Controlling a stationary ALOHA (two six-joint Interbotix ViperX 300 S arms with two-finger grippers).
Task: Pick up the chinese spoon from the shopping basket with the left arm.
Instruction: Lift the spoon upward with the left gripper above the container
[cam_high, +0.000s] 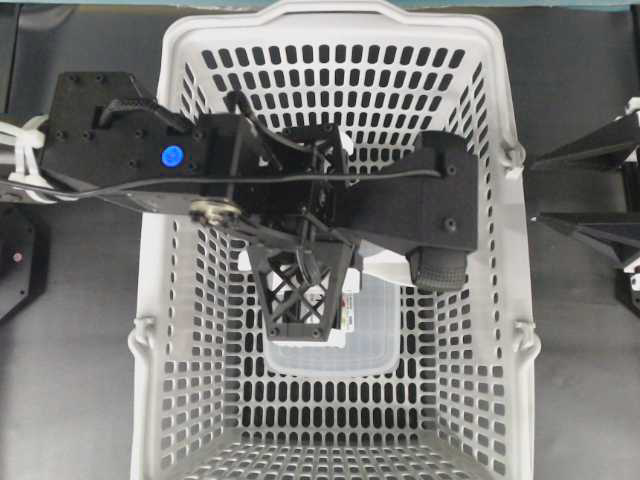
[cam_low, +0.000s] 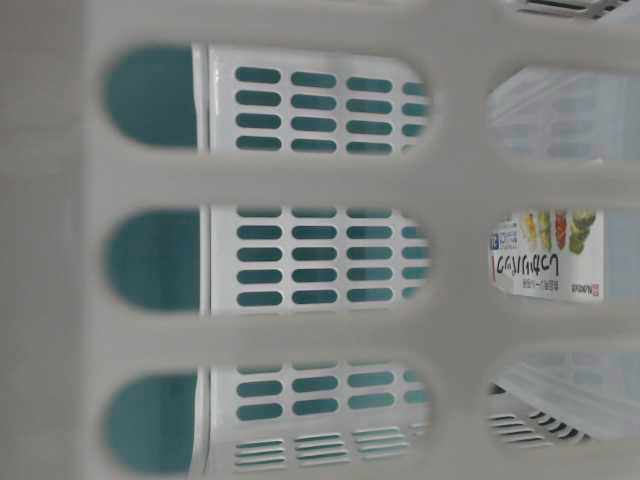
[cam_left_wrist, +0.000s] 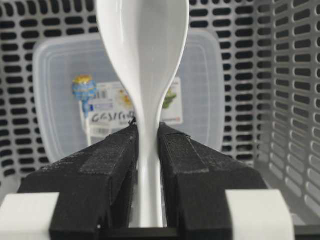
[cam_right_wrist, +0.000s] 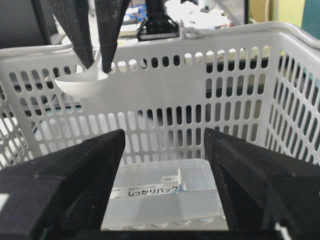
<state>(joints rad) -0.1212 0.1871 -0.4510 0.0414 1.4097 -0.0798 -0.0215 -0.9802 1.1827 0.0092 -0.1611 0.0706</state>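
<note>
Most of the task looks done, judging from how things sit. My left gripper (cam_left_wrist: 148, 145) is clamped narrow on the handle of the chinese spoon (cam_left_wrist: 142, 55); in the left wrist view both pads press the handle from either side, and the bowl projects out beyond the fingertips (cam_left_wrist: 120, 150) with its hollow facing the camera. The right wrist view gives the height: the spoon hangs in the air at about rim level of the shopping basket (cam_right_wrist: 200, 50), the bowl roughly level and pointing away from the fingers, touching neither wall nor floor as far as I can see. Below it, on the basket floor, lies the clear lidded container (cam_right_wrist: 165, 200) with its printed label, well apart from the spoon. From overhead my left arm (cam_high: 130, 140) reaches in over the basket and hides part of the spoon, so I cannot confirm the grip from that view. The table-level view shows only basket slots and the container label. My right gripper (cam_right_wrist: 165, 175) is spread wide, holds nothing, and looks into the basket from outside it. Left, by my judgement: little or nothing beyond keeping the hold; the spoon sits about at rim height, not clearly above it, so a bit more lift may be wanted.
</note>
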